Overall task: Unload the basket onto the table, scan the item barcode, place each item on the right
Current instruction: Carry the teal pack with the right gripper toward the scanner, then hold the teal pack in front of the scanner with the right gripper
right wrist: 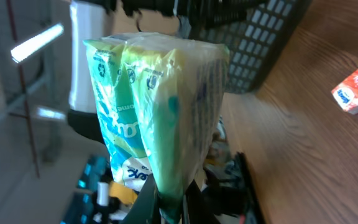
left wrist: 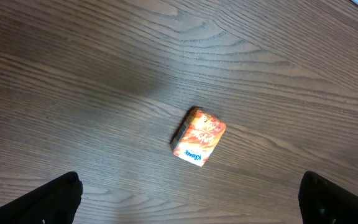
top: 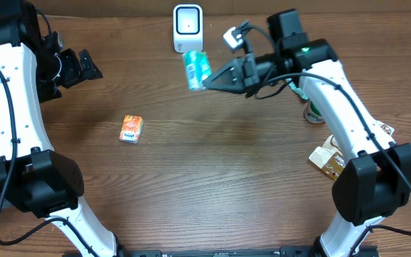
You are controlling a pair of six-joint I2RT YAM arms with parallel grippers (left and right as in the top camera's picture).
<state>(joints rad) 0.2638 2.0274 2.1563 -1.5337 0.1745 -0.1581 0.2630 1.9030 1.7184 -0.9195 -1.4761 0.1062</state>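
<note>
Plainly, nearest us on the wood-grain worktop (top: pixel 220 193) nothing is being handled. A brown packet (top: pixel 327 161) lies by the right arm's base, out of the way, and we cannot tell whether it waits its turn or is done. A little farther, on the left, the orange Kleenex pack (left wrist: pixel 198 144) lies flat and untouched. On the right, a small green-and-white container (top: pixel 313 113) stands half hidden behind the right arm. Farther again, the left gripper (top: pixel 84 66) hangs off to the left with its jaws wide apart and empty. We read that as a standby pose, its wrist camera looking down on the Kleenex pack, well clear of the other arm. Level with it is the work itself: the right gripper (top: pixel 207 83) has its jaws clamped on the lower edge of the green plastic-wrapped pack (top: pixel 197 69). The pack is up off the worktop, held just in front of the white barcode scanner (top: pixel 188 27) standing at the far edge. Pinching one thin edge leaves both broad faces uncovered, which we take to be the reason for the grip: the printed code can then meet the scanner's window. The wrist view shows small print on one face, but whether a barcode faces the scanner we cannot tell.
</note>
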